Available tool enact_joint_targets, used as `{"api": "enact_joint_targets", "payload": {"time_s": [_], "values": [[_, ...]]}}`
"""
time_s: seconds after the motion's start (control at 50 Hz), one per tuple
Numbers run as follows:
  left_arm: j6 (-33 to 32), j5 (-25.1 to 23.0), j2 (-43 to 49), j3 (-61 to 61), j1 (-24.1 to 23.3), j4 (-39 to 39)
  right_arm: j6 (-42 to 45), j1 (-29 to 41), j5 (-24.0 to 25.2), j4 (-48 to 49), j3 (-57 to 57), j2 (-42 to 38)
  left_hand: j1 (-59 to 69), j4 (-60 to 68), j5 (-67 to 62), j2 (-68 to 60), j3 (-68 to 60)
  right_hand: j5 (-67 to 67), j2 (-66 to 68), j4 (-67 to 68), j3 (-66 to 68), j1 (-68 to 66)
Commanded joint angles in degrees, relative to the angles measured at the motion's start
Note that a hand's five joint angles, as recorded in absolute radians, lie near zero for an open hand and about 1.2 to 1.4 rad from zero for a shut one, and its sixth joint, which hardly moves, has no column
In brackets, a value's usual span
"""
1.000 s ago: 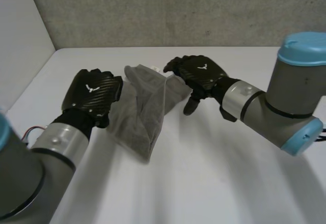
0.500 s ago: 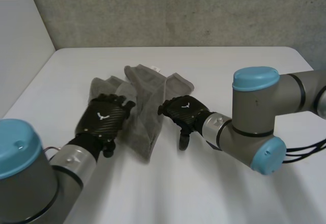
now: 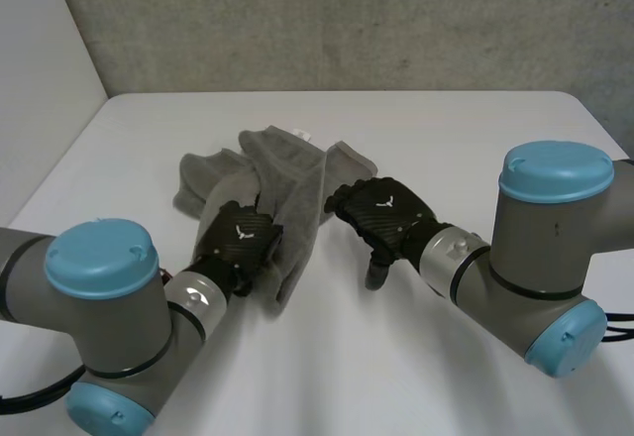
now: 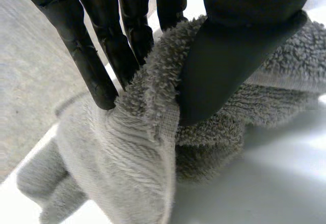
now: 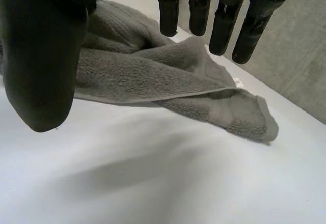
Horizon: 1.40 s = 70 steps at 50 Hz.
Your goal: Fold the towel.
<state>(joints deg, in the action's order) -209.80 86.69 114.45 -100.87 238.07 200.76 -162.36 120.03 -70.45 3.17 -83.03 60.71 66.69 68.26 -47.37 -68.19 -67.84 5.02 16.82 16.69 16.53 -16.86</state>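
Towel [image 3: 297,173] pinched in left robot hand [image 3: 241,245] — right robot hand [image 3: 381,213] spread just beside.

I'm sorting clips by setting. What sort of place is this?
Likely a robot lab bench rather than a home: a white table against a concrete wall, with a grey towel between the robot's left arm and right arm.

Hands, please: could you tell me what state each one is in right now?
Left hand: shut on the towel, pinching a fold.
Right hand: open, fingers straight over the towel.
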Motion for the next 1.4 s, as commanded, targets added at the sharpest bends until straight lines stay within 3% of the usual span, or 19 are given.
{"api": "enact_joint_targets", "payload": {"time_s": [0.02,0.16,0.26,0.38,0.52,0.6,0.64,0.66,0.68,0.72,0.86,0.9,0.98,1.08,1.12,1.14,1.18,1.28,1.4], "values": [[0.9,1.0,-11.7,-2.5,0.1,-0.1,-0.2,-0.3,1.2,-0.2,4.0,-1.4,13.3,11.7,-22.6,-11.8,-12.2,-0.2,-2.0,-1.9,-1.7,2.1],[0.9,1.1,-24.4,-5.9,0.0,-0.9,-0.7,0.4,3.1,-0.2,9.8,-3.7,13.3,11.7,-22.6,-11.8,-12.2,-1.7,-3.5,-3.4,-3.3,3.6],[0.7,1.0,-34.4,-9.4,0.3,-1.2,-1.0,1.4,7.2,-0.4,15.7,-8.4,13.3,11.7,-22.6,-11.8,-12.2,-3.8,-5.6,-5.4,-5.3,5.6],[0.8,1.0,-38.7,-10.8,0.7,-2.8,-2.4,3.8,7.5,-0.6,19.7,-12.1,13.3,11.7,-22.6,-11.8,-12.2,-3.8,-5.6,-5.4,-5.3,5.6],[0.9,1.3,-41.7,-11.8,1.0,-6.1,-11.3,7.6,8.8,0.3,21.9,-16.2,13.3,11.7,-22.6,-11.8,-12.2,0.9,-0.9,-0.7,-0.6,0.9],[0.9,1.3,-41.8,-12.2,1.3,-6.1,-12.7,9.3,8.9,1.0,21.9,-17.7,13.3,11.7,-22.6,-11.8,-12.2,10.7,8.9,9.0,9.2,-8.9],[0.9,1.2,-41.8,-12.6,2.4,-6.1,-13.0,9.9,8.8,1.2,21.9,-18.3,13.3,11.7,-22.6,-11.8,-12.2,41.7,39.9,40.0,40.1,-39.8],[0.9,1.2,-41.8,-12.6,2.4,-6.1,-13.0,9.9,8.8,1.2,21.9,-18.3,13.3,11.7,-22.6,-11.8,-12.2,41.8,40.0,40.2,40.3,-40.0],[1.0,1.2,-41.8,-12.8,2.9,-6.1,-13.2,9.8,8.7,1.2,22.0,-18.3,13.3,11.7,-22.6,-11.8,-12.2,57.3,55.5,55.6,55.8,-55.5],[1.0,1.1,-41.8,-12.9,3.6,-6.0,-13.2,9.4,8.4,1.3,22.1,-18.0,13.3,11.7,-22.6,-11.8,-12.2,64.9,63.1,63.2,63.4,-63.1],[0.8,0.2,-40.5,-12.7,8.0,-4.8,-13.2,5.7,5.5,1.2,24.2,-14.7,13.3,11.7,-22.6,-11.8,-12.2,65.0,63.2,63.3,63.5,-63.1],[0.6,-0.2,-36.7,-10.6,9.9,-2.1,-12.6,1.0,2.1,1.3,24.6,-10.8,13.3,11.7,-22.6,-11.8,-12.2,65.0,63.2,63.3,63.5,-63.1],[0.5,-0.1,-29.5,-4.7,9.8,2.4,-11.8,-1.1,-1.9,4.3,25.8,-6.9,13.3,11.7,-22.6,-11.8,-12.2,65.0,63.2,63.3,63.5,-63.1],[1.0,-0.1,-21.6,9.2,8.1,7.1,-11.7,-0.8,-5.7,18.4,24.0,-0.4,13.3,11.7,-22.6,-11.8,-12.2,65.0,63.2,63.3,63.5,-63.1],[2.8,0.4,-18.0,20.0,6.1,9.7,-11.7,-1.0,-7.9,31.1,19.3,6.2,13.3,11.7,-22.6,-11.8,-12.2,65.0,63.2,63.3,63.5,-63.1],[2.8,0.4,-18.0,20.0,6.1,9.7,-11.7,-1.0,-7.9,31.2,19.3,6.3,13.3,11.7,-22.6,-11.8,-12.2,65.0,63.2,63.3,63.5,-63.1],[7.3,0.8,-16.8,27.6,5.8,13.2,-12.0,-1.8,-9.9,40.2,15.3,13.2,13.3,11.7,-22.6,-11.8,-12.2,65.0,63.2,63.3,63.5,-63.1],[15.7,2.5,-16.5,30.0,6.0,16.7,-11.6,-1.6,-9.1,39.0,13.5,14.2,13.3,11.7,-22.6,-11.8,-12.2,65.0,63.2,63.3,63.5,-63.1],[18.8,2.2,-15.9,21.5,6.7,14.9,-10.8,-1.8,-5.0,30.4,12.2,12.5,13.3,11.7,-22.6,-11.8,-12.2,65.0,63.2,63.3,63.5,-63.1]]}}
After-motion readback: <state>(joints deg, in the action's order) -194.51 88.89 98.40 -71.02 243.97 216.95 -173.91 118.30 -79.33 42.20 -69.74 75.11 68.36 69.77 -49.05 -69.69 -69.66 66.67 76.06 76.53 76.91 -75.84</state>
